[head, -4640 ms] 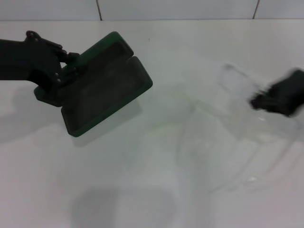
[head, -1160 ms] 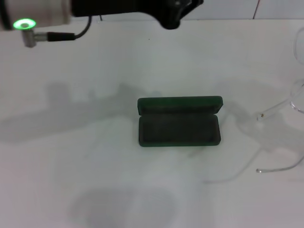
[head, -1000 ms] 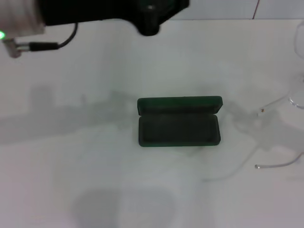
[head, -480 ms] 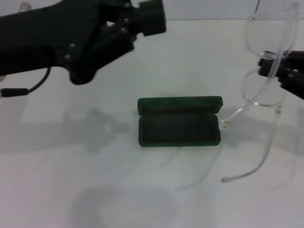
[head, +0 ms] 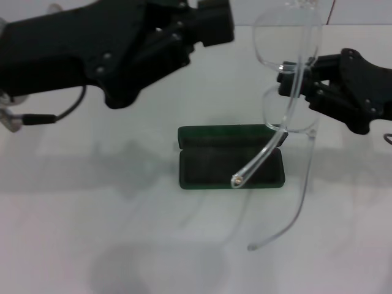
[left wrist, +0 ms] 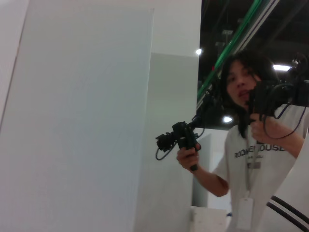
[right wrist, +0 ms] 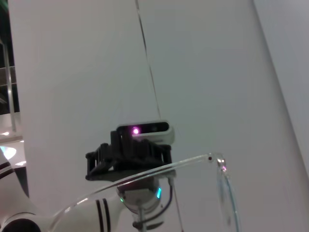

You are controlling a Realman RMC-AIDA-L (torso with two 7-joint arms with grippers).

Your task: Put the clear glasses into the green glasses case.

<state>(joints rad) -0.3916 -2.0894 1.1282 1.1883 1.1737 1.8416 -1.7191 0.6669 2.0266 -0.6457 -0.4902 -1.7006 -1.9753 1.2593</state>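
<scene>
The green glasses case [head: 231, 160] lies open on the white table, lid [head: 231, 135] tipped back, its dark lining bare. My right gripper [head: 289, 83] hangs above the case's right end, shut on the clear glasses [head: 288, 43] at the frame between the two lenses. The lenses stand upright. Both long clear arms dangle down; one tip [head: 236, 180] hovers over the case's interior and the other [head: 252, 246] hangs in front of the case. In the right wrist view a clear arm [right wrist: 159, 170] and a lens [right wrist: 226, 193] show. My left gripper [head: 211, 24] is raised high at the upper left, away from the case.
The white table [head: 92, 233] stretches around the case, with a tiled wall edge [head: 245, 12] at the back. The left wrist view shows a wall [left wrist: 77, 121] and a person [left wrist: 241, 145] with a camera. The left arm [right wrist: 130, 154] appears far off in the right wrist view.
My right gripper has carried the clear glasses leftward, from beside the case to above its right end. The left arm has moved a long way up and across.
</scene>
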